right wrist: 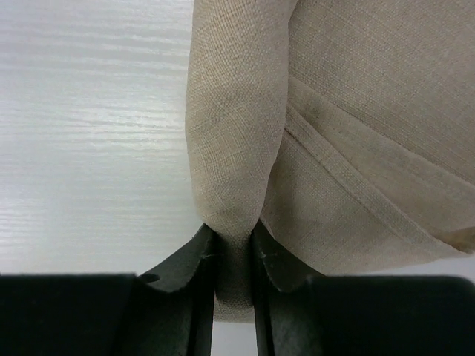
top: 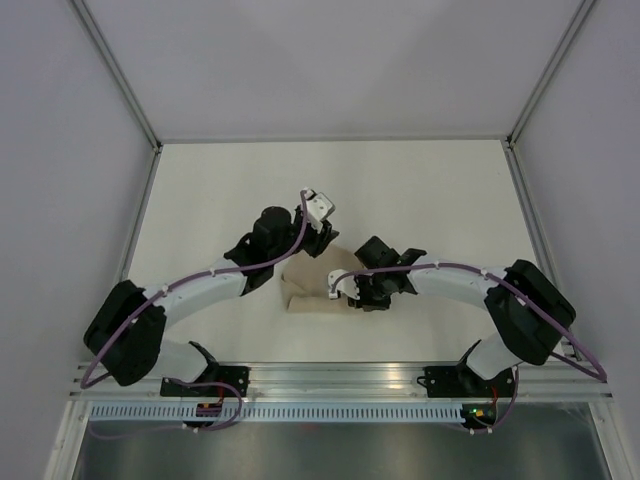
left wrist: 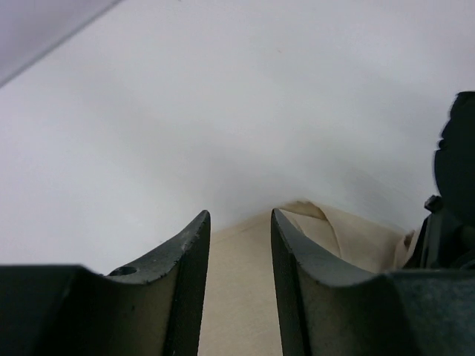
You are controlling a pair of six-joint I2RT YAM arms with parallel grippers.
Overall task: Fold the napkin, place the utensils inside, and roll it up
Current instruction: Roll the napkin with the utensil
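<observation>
The beige napkin (top: 308, 290) lies bunched and folded on the white table between the two arms. My right gripper (top: 345, 291) is at the napkin's right side. In the right wrist view that gripper (right wrist: 235, 241) is shut on a rolled fold of the napkin (right wrist: 356, 148), which is pinched between both fingers. My left gripper (top: 320, 248) hovers at the napkin's far edge. Its fingers stand apart in the left wrist view (left wrist: 240, 222), with the flat napkin (left wrist: 237, 297) below the gap and nothing between them. The utensils are out of view.
The white table (top: 420, 190) is ringed by pale walls with metal frame rails (top: 140, 230) at the left and right sides. The right arm's dark wrist (left wrist: 454, 200) shows at the right edge of the left wrist view, close to the left fingers.
</observation>
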